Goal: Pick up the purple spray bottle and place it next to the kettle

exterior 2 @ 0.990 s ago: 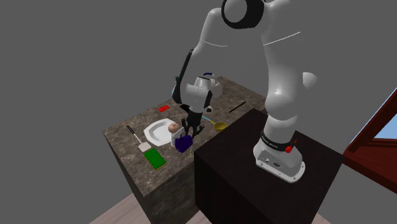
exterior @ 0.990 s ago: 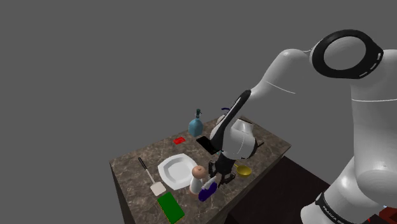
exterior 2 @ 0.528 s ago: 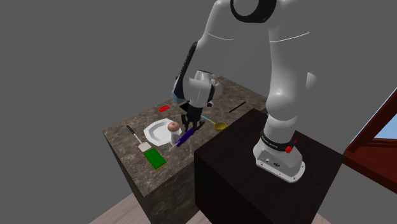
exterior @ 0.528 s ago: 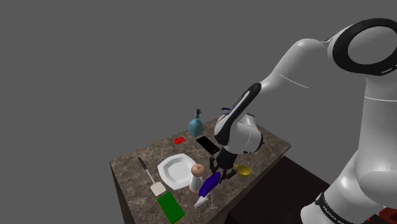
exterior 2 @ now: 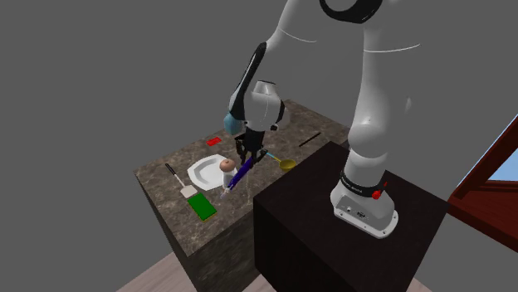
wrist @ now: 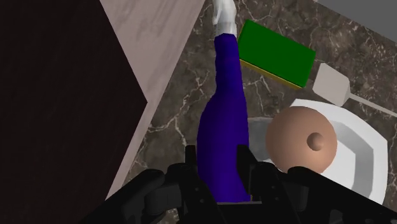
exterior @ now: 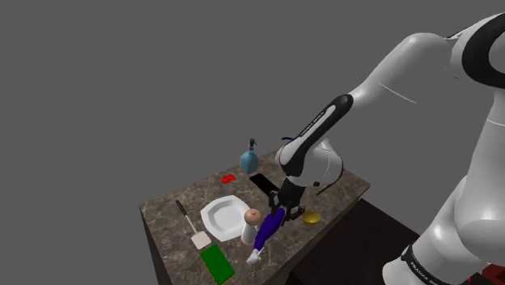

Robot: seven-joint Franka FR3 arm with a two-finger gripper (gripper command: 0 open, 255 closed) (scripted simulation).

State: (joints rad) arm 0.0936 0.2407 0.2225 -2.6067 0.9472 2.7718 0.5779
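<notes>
Here the work surface is a dark, white-veined marble counter block [exterior: 166, 223] standing in a room of plain grey walls. A strip of pale floor shows at the foot of the counter in the second exterior view, and a red-brown frame edges that view's far right. The robot's dark box stand [exterior 2: 299, 216] sits right against the counter.

On the marble lie a white angular plate [exterior: 220, 214], a flat green rectangular slab [exterior: 216, 264] at the near edge, and a white-bladed spatula [exterior: 200, 240] between the two. A white bottle with a round tan cap [exterior: 250, 227] stands just beside the plate. Farther back are a teal round-bodied pump bottle [exterior: 248, 158], a small red piece [exterior: 229, 178] and a flat black slab [exterior: 260, 182]. A yellow ladle [exterior: 311, 217] is toward the shoulder view's right.

The white arm arches over from the stand and bends down, its wrist pointing steeply at the counter's near side. The black gripper [wrist: 217, 162] is clamped on the wide end of the purple spray bottle [wrist: 221, 127], one finger pressed to each flank. The purple spray bottle hangs off the surface, tilted, its white nozzle end lowest. It is close beside the tan-capped bottle and above the counter's near edge.
</notes>
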